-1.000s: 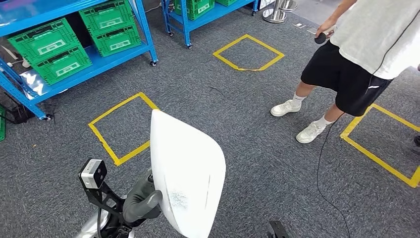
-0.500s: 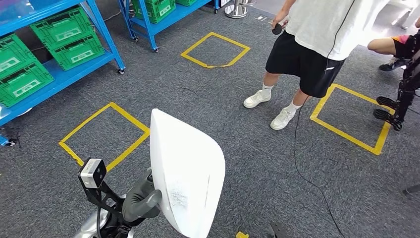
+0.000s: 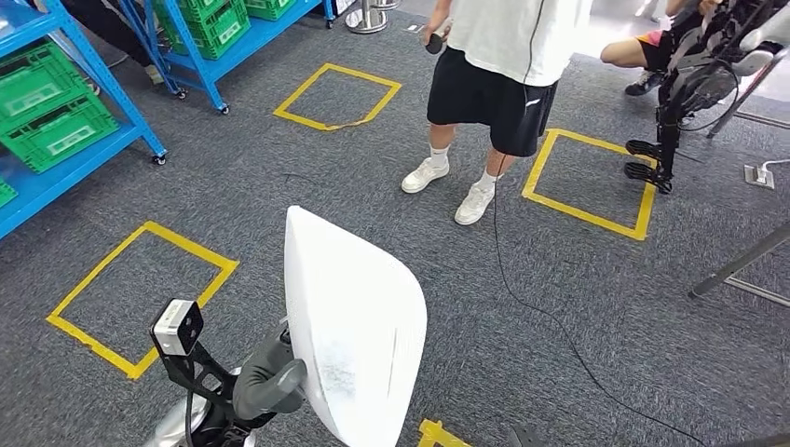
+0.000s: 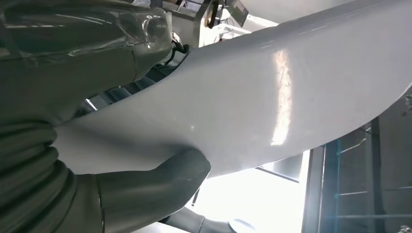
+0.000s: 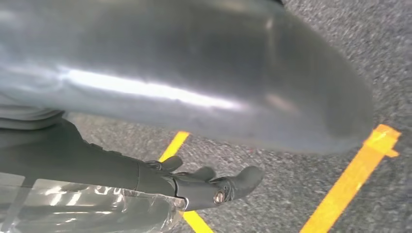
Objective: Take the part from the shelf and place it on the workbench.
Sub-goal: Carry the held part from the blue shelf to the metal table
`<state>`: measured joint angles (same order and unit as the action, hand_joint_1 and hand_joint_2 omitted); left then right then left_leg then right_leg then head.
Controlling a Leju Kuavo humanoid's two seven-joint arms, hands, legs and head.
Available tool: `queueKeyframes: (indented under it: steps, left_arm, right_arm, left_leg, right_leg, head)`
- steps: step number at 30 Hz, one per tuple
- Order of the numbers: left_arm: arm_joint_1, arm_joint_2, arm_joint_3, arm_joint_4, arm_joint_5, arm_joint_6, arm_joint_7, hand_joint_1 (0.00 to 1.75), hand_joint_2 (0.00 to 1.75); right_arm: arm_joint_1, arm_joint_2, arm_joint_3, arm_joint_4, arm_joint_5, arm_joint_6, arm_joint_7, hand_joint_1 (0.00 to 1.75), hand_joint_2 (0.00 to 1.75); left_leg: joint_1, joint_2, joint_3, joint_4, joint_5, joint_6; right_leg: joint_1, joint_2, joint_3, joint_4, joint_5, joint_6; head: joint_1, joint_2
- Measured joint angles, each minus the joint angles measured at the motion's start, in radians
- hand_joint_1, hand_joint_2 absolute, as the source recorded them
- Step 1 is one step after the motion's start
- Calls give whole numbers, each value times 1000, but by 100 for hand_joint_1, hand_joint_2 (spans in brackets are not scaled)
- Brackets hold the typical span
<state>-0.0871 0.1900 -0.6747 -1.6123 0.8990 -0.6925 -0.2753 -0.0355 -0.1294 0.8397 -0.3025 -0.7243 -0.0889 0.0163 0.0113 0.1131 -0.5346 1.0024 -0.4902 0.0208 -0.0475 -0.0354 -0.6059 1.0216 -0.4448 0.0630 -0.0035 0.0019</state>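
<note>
Seen from the head, the left hand (image 3: 268, 386) holds a large curved white part (image 3: 354, 321) upright in front of the body, thumb pressed against its near face. Over the last second the whole floor picture has swung: the blue shelf (image 3: 56, 177) with green crates (image 3: 51, 116) has slid off to the left, a person (image 3: 498, 84) in a white shirt and black shorts now stands ahead, and yellow tape squares (image 3: 135, 298) mark the grey carpet. That is the robot turning away from the shelf; the part sits in the hand as before. No counter is visible, so the carry is likely mid-way. From the left wrist, the thumb (image 4: 155, 187) and fingers (image 4: 87, 34) clamp the part's pale edge (image 4: 272, 92) between them. From the right wrist, the right hand (image 5: 214, 187) holds nothing, its fingers loosely extended and apart, beside its own grey thumb (image 5: 194, 63), above carpet and yellow tape (image 5: 350, 184).
</note>
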Motion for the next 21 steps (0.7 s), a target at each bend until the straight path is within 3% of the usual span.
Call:
queueKeyframes:
  steps: [1, 3, 5, 6, 7, 8, 9, 12, 14, 15, 16, 18, 20, 21]
  left_arm:
    - [0, 0, 0, 0, 0, 0, 0, 175, 175]
    - [1, 0, 0, 0, -2, 2, -1, 175, 175]
    - [2, 1, 0, 0, -2, 6, -3, 175, 175]
    - [2, 1, 0, 0, -3, 9, -3, 175, 175]
    - [2, 1, 0, 0, -3, 11, -4, 175, 175]
    - [2, 1, 0, 0, -3, 13, -4, 175, 175]
    - [1, 1, 1, 0, -3, 14, -5, 175, 175]
    - [-3, 3, 2, 0, -2, 14, -8, 175, 175]
    - [-8, 5, 3, 0, -1, 14, -9, 175, 175]
    - [-10, 5, 2, 0, -1, 14, -9, 175, 175]
    - [-12, 5, 2, 0, 0, 14, -9, 175, 175]
    - [-16, 1, 1, 0, 3, 14, -7, 175, 175]
    - [-18, -2, 0, 2, 7, 15, -3, 175, 175]
    - [-17, -2, -1, 3, 8, 15, 0, 175, 175]
  right_arm:
    - [4, -1, 0, 0, 0, 1, -1, 0, 0]
    - [9, -3, 0, 0, 0, 3, -1, 0, 0]
    - [7, -5, 0, 0, 0, 6, -1, 0, 0]
    - [5, -6, 0, 0, 0, 7, -1, 0, 0]
    - [4, -6, 0, 0, 1, 9, -1, 0, 0]
    - [3, -6, 1, 0, 2, 10, -1, 0, 0]
    - [1, -6, 1, 0, 2, 10, -1, 0, 0]
    - [-10, 1, 1, -1, 0, 10, 2, 0, 0]
    - [-19, 7, 1, -1, -1, 10, 5, 0, 0]
    - [-21, 9, 1, -2, -1, 10, 6, 0, 0]
    - [-20, 10, 2, -2, -1, 9, 7, 0, 0]
    - [-21, 7, 3, -2, 1, 6, 9, 0, 0]
    - [-28, 2, 4, -2, 3, 3, 10, 0, 0]
    - [-32, -1, 4, -2, 3, 2, 10, 0, 0]
  left_leg:
    - [5, -8, 0, 6, -8, -3]
    - [14, -55, -21, 63, -56, -7]
    - [14, -100, -77, 195, -132, -3]
    - [11, -107, -108, 261, -159, 2]
    - [6, -110, -128, 301, -168, 11]
    - [-1, -114, -130, 303, -156, 24]
    - [-12, -121, -112, 263, -125, 40]
    - [-45, -189, -22, 70, -21, 90]
    - [-55, -209, -9, 26, -5, 104]
    - [-56, -198, -8, 16, 1, 107]
    - [-54, -185, -2, -1, 11, 108]
    - [-47, -162, 10, -40, 36, 108]
    - [-42, -140, 10, -55, 50, 100]
    - [-41, -129, 5, -55, 52, 96]
  right_leg:
    - [2, 10, -2, 0, 1, -7]
    - [3, 30, -6, 0, 6, -19]
    - [11, 51, -12, 0, 12, -27]
    - [16, 63, -15, 0, 14, -31]
    - [22, 76, -18, 0, 17, -35]
    - [28, 89, -19, 0, 19, -38]
    - [32, 102, -19, 0, 21, -41]
    - [31, 139, -21, -1, 30, -44]
    - [25, 163, -31, -3, 41, -35]
    - [24, 175, -35, -8, 48, -29]
    - [25, 172, -38, -11, 53, -27]
    - [32, 125, -54, 17, 34, -30]
    - [31, 68, -103, 127, -27, -36]
    - [26, 56, -129, 193, -56, -33]
  head:
    - [-1, 0]
    - [-1, 0]
    - [-1, 0]
    - [-1, 0]
    - [-1, 0]
    - [-1, 0]
    - [-1, 0]
    - [0, 0]
    - [0, 0]
    - [-1, 0]
    - [-1, 0]
    - [1, 0]
    - [1, 0]
    - [1, 0]
